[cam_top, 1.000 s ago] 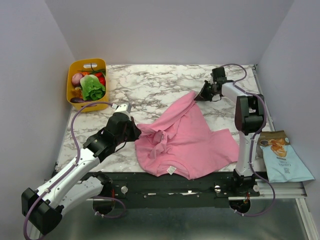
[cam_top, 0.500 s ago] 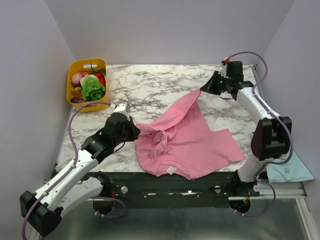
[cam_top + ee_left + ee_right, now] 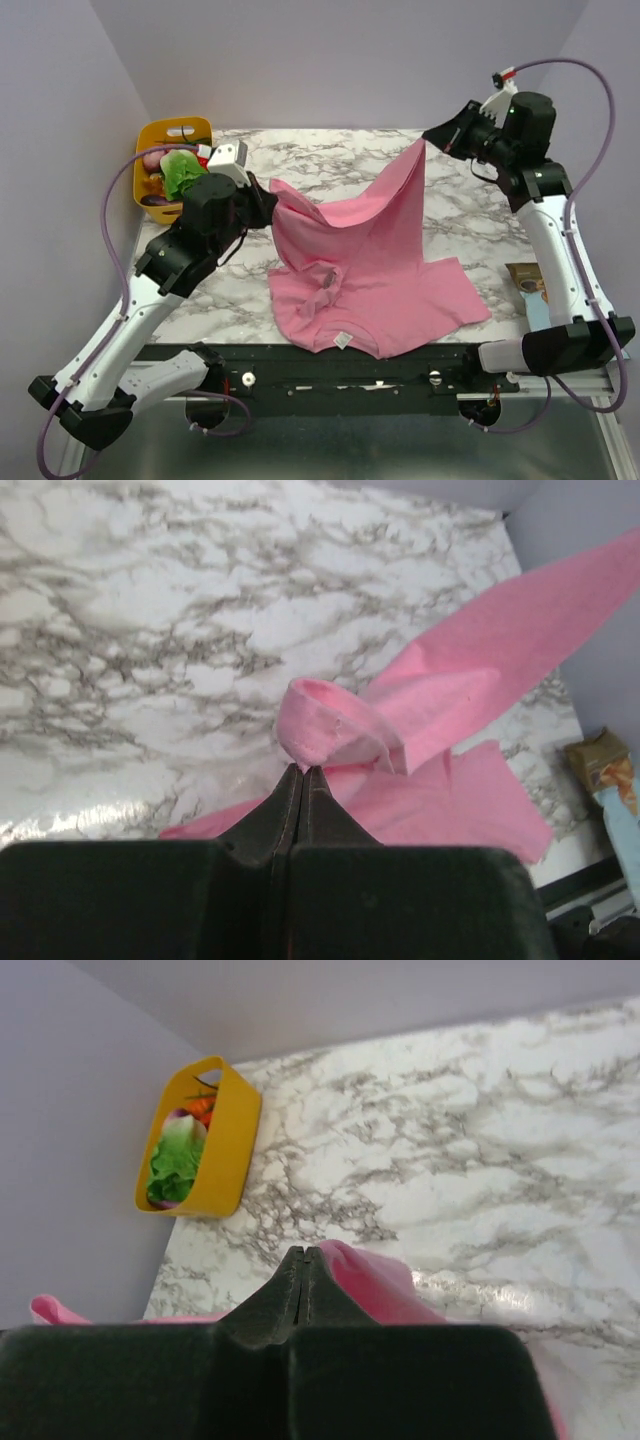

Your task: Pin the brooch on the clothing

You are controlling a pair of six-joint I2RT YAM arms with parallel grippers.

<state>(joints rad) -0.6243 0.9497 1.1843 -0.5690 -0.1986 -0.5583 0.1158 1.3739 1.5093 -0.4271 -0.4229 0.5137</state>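
The clothing (image 3: 370, 260), a pink T-shirt, has its far edge raised off the marble table while its near part, with a small white label (image 3: 342, 340), still lies on the table. My left gripper (image 3: 268, 186) is shut on the raised left corner. A rolled fold of pink fabric (image 3: 330, 725) sits at its closed tips (image 3: 303, 770). My right gripper (image 3: 428, 138) is shut on the raised right corner, high near the back wall. In the right wrist view the cloth (image 3: 375, 1280) bulges beside the closed tips (image 3: 303, 1252). The brooch is out of view.
A yellow basket (image 3: 190, 124) of vegetables stands at the back left, close behind the left wrist, and shows in the right wrist view (image 3: 228, 1150). A snack bag (image 3: 528, 282) lies at the right table edge, partly behind the right arm. Purple walls enclose three sides.
Both arms have risen and spread apart, lifting the shirt's far edge off the table. The left gripper moved up. The right gripper moved up and right.
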